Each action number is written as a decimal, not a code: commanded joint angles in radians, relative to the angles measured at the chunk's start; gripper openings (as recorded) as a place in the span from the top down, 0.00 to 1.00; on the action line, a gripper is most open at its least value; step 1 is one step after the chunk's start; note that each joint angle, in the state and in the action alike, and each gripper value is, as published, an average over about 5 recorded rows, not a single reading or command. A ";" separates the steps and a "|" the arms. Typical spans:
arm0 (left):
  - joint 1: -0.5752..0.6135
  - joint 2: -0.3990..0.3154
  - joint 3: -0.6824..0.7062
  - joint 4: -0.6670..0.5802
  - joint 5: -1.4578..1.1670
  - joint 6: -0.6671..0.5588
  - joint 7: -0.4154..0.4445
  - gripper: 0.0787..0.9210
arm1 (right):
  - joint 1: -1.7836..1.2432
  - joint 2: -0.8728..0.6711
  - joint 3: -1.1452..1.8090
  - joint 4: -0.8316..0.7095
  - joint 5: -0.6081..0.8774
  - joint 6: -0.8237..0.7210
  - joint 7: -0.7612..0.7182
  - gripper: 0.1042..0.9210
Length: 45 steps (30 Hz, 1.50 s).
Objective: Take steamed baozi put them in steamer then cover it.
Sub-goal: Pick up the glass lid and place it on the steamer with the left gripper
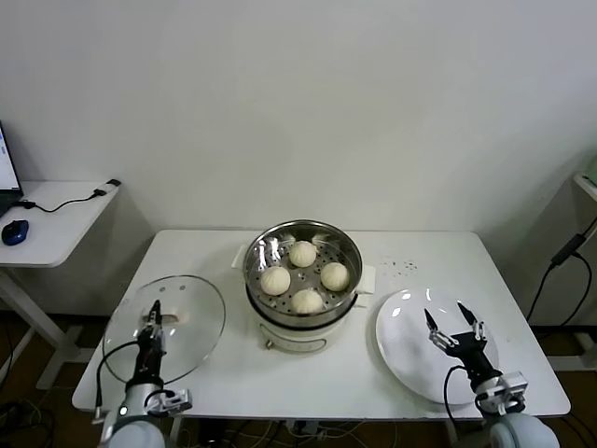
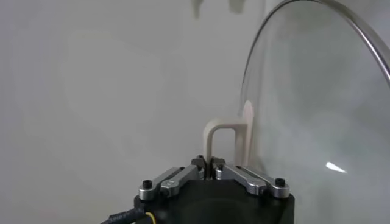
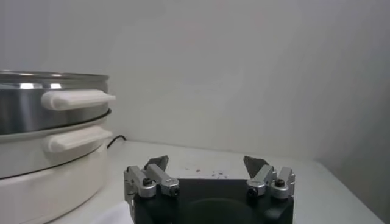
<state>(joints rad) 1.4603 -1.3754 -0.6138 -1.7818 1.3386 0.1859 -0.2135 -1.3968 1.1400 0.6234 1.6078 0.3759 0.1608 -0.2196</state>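
Observation:
The steamer (image 1: pixel 348 250), a shiny steel pot on a white base, stands mid-table and also shows in the right wrist view (image 3: pixel 42 119). Several cream-white baozi (image 1: pixel 302 253) lie on its perforated tray. The cover (image 1: pixel 194 308), a clear glass lid with a metal rim, is held up left of the steamer. My left gripper (image 1: pixel 154 320) is at the lid's middle, shut on its cream bar handle (image 2: pixel 224 135). The jaws of that gripper (image 2: pixel 208 163) pinch the handle's leg, with the glass (image 2: pixel 317 97) beside it. My right gripper (image 1: pixel 445 314) hovers open and empty over the white plate (image 1: pixel 406 350); its fingers stand wide apart (image 3: pixel 206 162).
The white table (image 1: pixel 215 373) ends close behind both grippers. A small side table (image 1: pixel 56 224) with a blue mouse (image 1: pixel 14 231) and a cable stands at the far left. Dark specks (image 1: pixel 403 266) mark the tabletop right of the steamer. A wall rises behind.

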 commanded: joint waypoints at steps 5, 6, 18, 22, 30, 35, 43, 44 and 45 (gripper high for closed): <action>0.055 0.246 0.108 -0.400 -0.034 0.353 0.164 0.93 | 0.043 -0.054 -0.026 -0.016 -0.004 -0.007 0.012 0.12; 0.036 0.267 0.131 -0.412 -0.039 0.379 0.182 0.93 | 0.048 -0.059 -0.029 -0.017 -0.004 -0.008 0.014 0.12; -0.341 0.351 0.542 -0.396 0.018 0.598 0.436 0.93 | 0.102 -0.088 -0.063 -0.051 -0.016 -0.014 0.029 0.12; -0.440 0.278 0.632 -0.325 0.076 0.599 0.485 0.93 | 0.108 -0.088 -0.060 -0.064 -0.017 -0.011 0.028 0.12; -0.579 0.071 0.761 -0.164 0.170 0.599 0.519 0.93 | 0.101 -0.082 -0.043 -0.079 -0.031 -0.003 0.023 0.12; -0.633 -0.032 0.803 -0.057 0.200 0.599 0.517 0.93 | 0.089 -0.081 -0.024 -0.083 -0.032 -0.001 0.023 0.12; -0.643 -0.144 0.811 0.049 0.224 0.599 0.502 0.93 | 0.070 -0.078 -0.001 -0.083 -0.038 0.006 0.019 0.12; -0.640 -0.148 0.809 0.056 0.226 0.599 0.502 0.93 | 0.068 -0.077 0.001 -0.083 -0.039 0.007 0.018 0.12; -0.636 -0.151 0.807 0.062 0.228 0.599 0.502 0.93 | 0.066 -0.076 0.002 -0.083 -0.040 0.008 0.017 0.12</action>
<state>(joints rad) 0.9066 -1.3581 0.1146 -1.8816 1.5090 0.7368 0.2619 -1.3231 1.0637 0.6098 1.5287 0.3405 0.1661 -0.1996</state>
